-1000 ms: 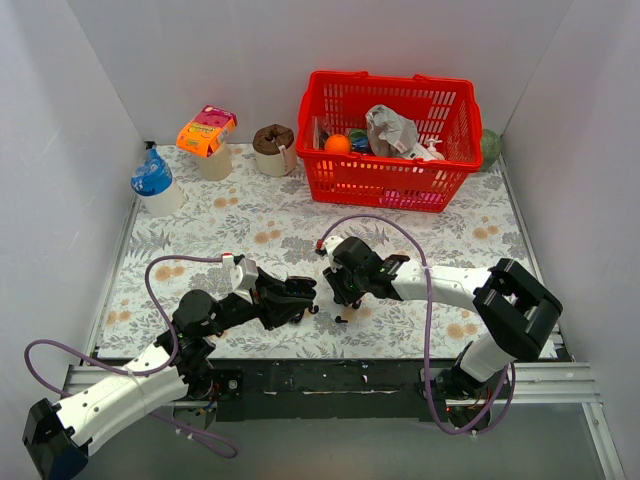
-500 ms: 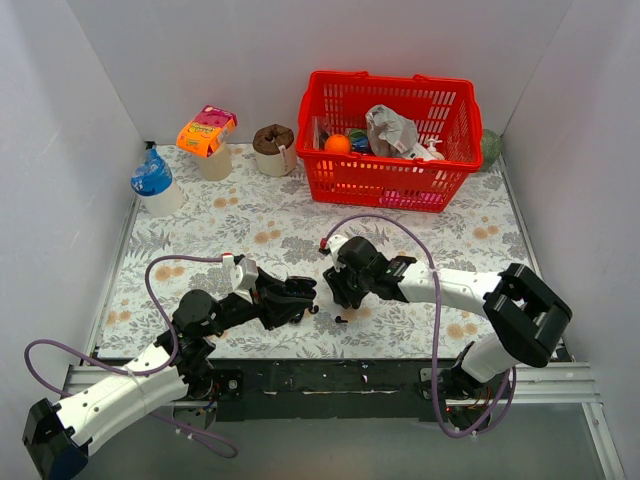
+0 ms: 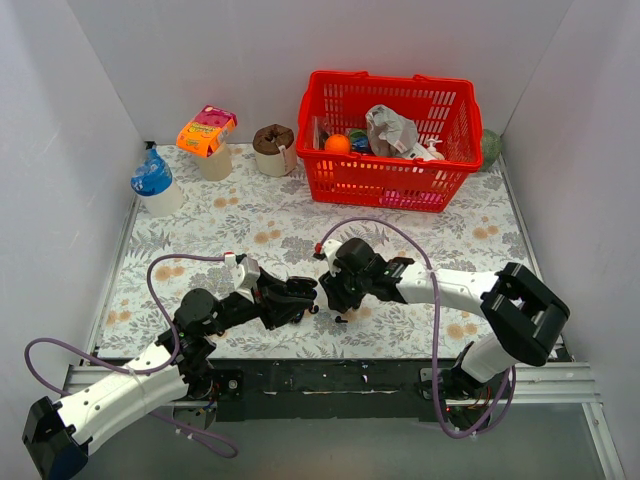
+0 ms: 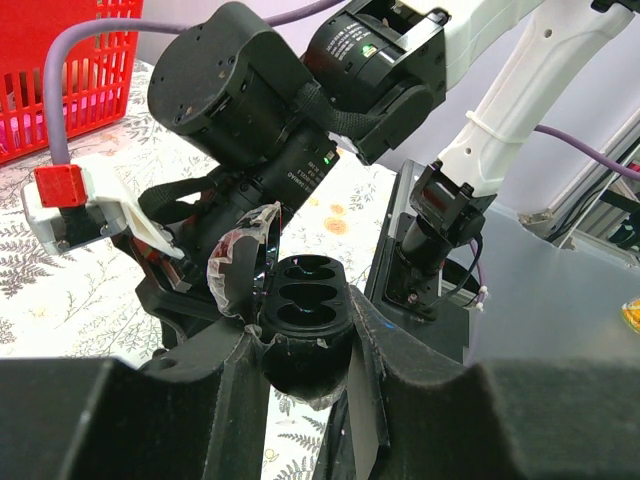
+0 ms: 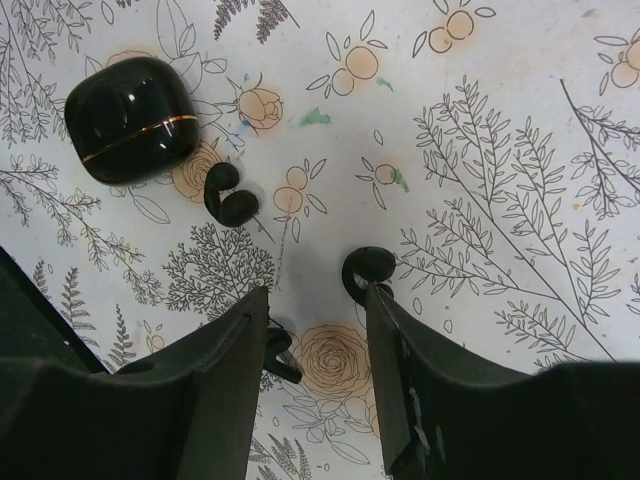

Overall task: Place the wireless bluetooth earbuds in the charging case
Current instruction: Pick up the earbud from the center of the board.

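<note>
My left gripper [image 4: 305,338] is shut on the black charging case [image 4: 305,300], which it holds off the table. The case's lid [image 4: 235,268] stands open and its wells look empty. In the top view the left gripper [image 3: 298,297] and right gripper [image 3: 335,296] nearly meet. My right gripper [image 5: 316,295] hangs open just above the tablecloth with nothing between its fingers. Three black earbuds lie below it: one [image 5: 230,195] ahead to the left, one [image 5: 365,272] at the right fingertip, and one [image 5: 280,352] partly hidden by the left finger.
A second, closed black case [image 5: 130,118] lies on the cloth at the upper left of the right wrist view. At the back stand a red basket [image 3: 390,140], a brown cup [image 3: 274,148], an orange-topped cup [image 3: 207,135] and a blue bottle [image 3: 152,180].
My right gripper has opened wider and shifted a little. The left gripper keeps its hold on the case.
</note>
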